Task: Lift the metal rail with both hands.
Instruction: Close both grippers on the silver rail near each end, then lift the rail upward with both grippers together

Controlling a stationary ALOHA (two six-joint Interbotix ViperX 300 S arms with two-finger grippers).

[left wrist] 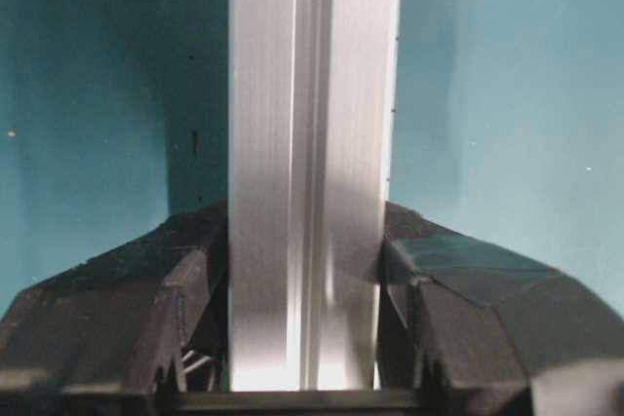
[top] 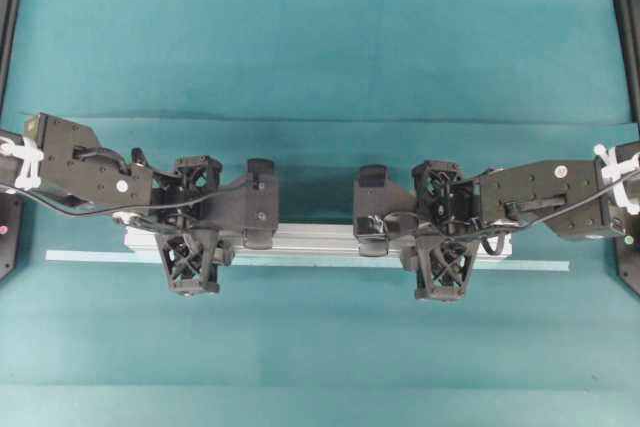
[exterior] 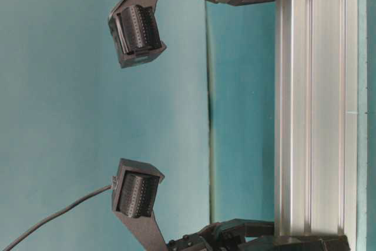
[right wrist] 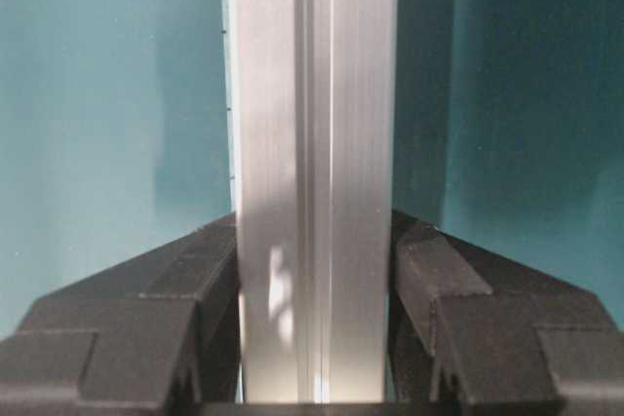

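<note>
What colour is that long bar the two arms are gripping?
Silver: the rail is bare brushed metal with lengthwise grooves, clearest in the right wrist view.

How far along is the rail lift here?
Done: both grippers, left and right, have their jaws closed on the rail, one near each end. In hand: nothing moving that I can see. Left: the lift; the rail looks level, beside the tape strip.

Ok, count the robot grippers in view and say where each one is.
2. The left gripper clamps the metal rail near its left end; the right gripper clamps it near its right end.
</note>
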